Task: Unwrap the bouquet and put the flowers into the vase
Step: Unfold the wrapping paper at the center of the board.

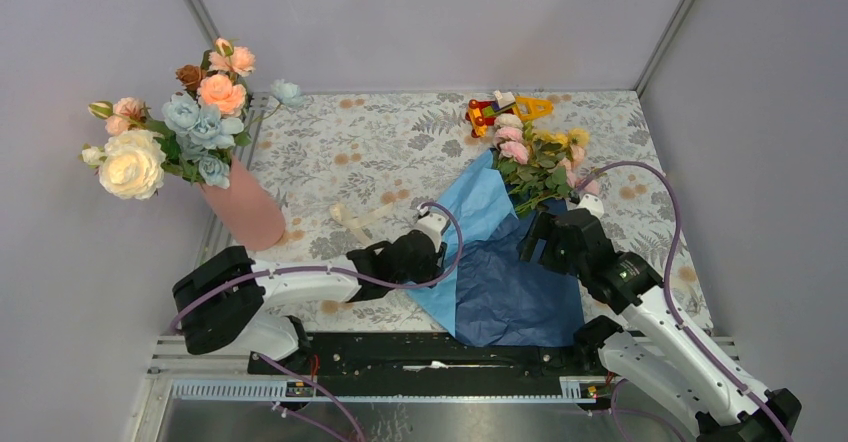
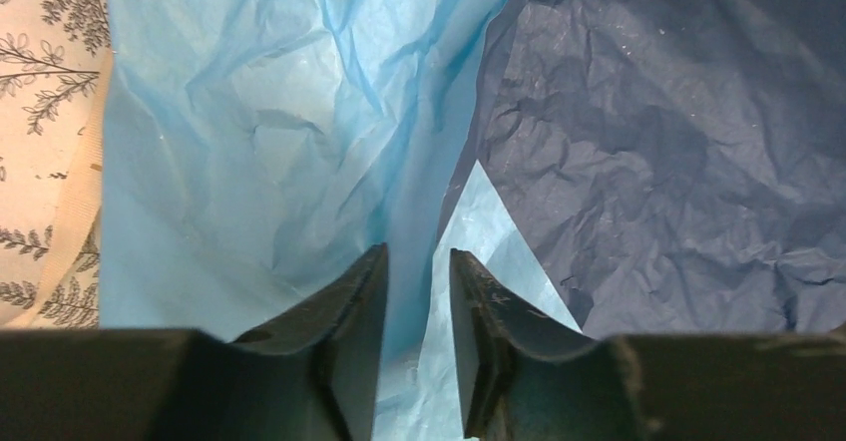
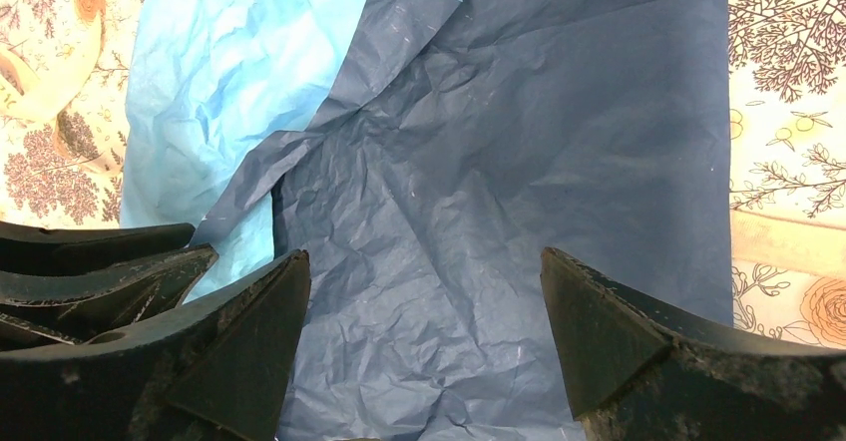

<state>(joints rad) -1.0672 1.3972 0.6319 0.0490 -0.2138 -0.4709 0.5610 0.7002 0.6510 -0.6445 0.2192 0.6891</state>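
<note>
The bouquet lies partly unwrapped: small pink, yellow and cream flowers (image 1: 540, 157) rest at the far end of the spread blue paper (image 1: 500, 262), light blue on its left and navy on its right. My left gripper (image 1: 436, 254) is low at the paper's left edge. In the left wrist view the left gripper (image 2: 417, 251) has its jaws narrowed, still apart, around a raised fold of light blue paper (image 2: 299, 142). My right gripper (image 1: 535, 242) hovers open over the navy paper (image 3: 519, 162), near the stems, with nothing in it. The salmon-pink vase (image 1: 245, 212) stands at far left.
The vase holds big peach, dusty-blue and cream blooms (image 1: 170, 132). A cream ribbon (image 1: 350, 220) lies loose on the floral tablecloth between vase and paper. A red-and-yellow toy (image 1: 500, 110) sits just behind the flowers. Grey walls close in on both sides.
</note>
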